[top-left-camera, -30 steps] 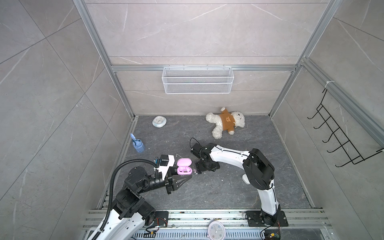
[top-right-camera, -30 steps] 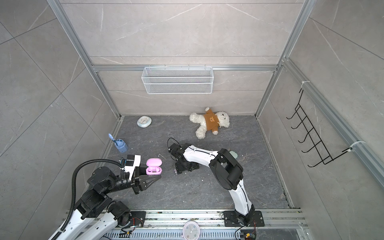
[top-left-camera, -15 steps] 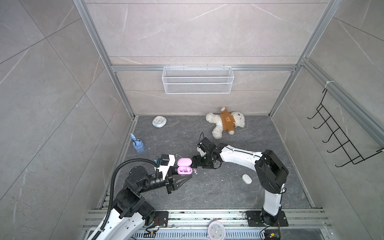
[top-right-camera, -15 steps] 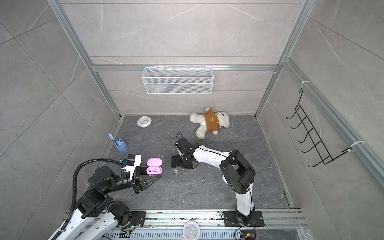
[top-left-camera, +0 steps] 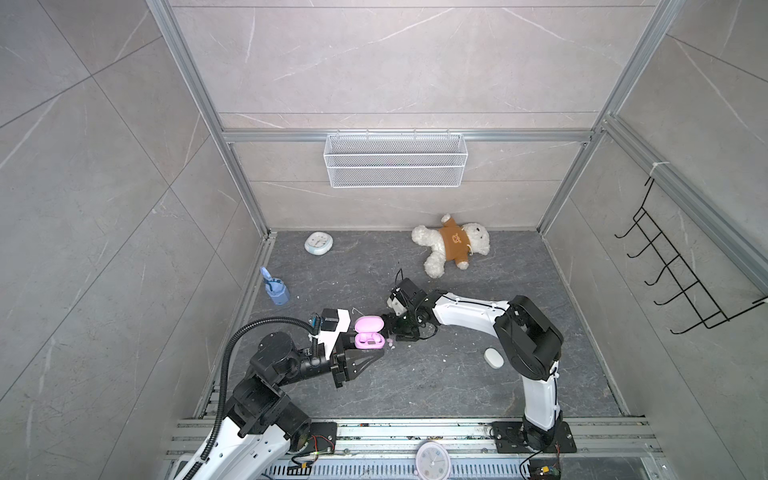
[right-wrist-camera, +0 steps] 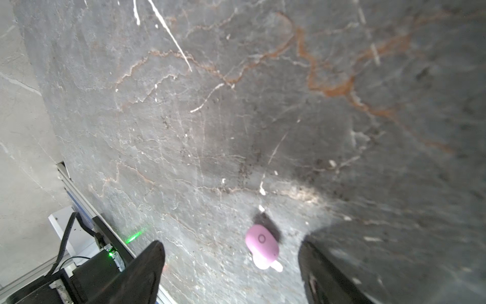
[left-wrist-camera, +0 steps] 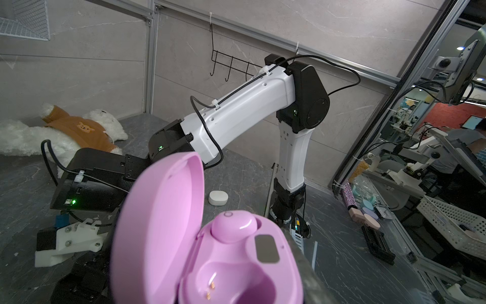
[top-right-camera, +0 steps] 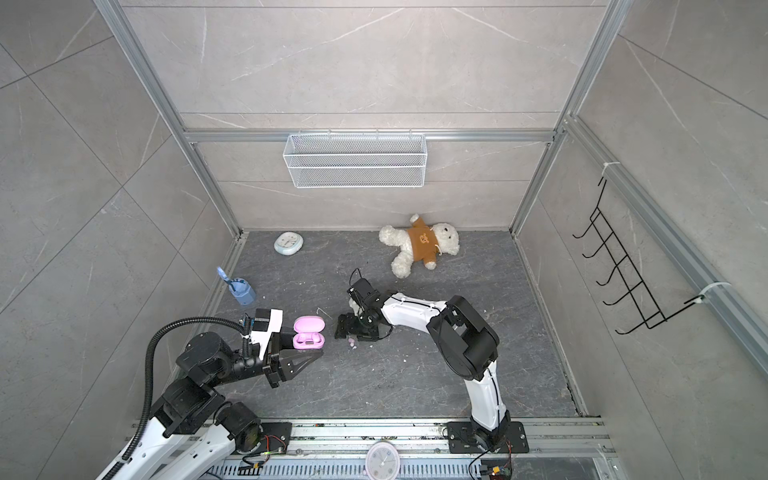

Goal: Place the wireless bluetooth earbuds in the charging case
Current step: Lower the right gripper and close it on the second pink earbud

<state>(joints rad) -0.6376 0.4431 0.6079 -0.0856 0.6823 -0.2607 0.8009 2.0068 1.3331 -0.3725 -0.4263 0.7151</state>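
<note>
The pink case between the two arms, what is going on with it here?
The left gripper holds the open pink charging case. The first pink earbud sits in its socket; the other socket is empty. The right gripper hangs with its jaws open over the second pink earbud, which lies on the grey floor beside the case and is not yet gripped.

Both top views stare steeply down from high overhead, sharing the whole table [top-left-camera: 436, 386]. The left wrist camera crowds the open charging case [left-wrist-camera: 163, 223]; the right wrist's hangs close over the table.
</note>
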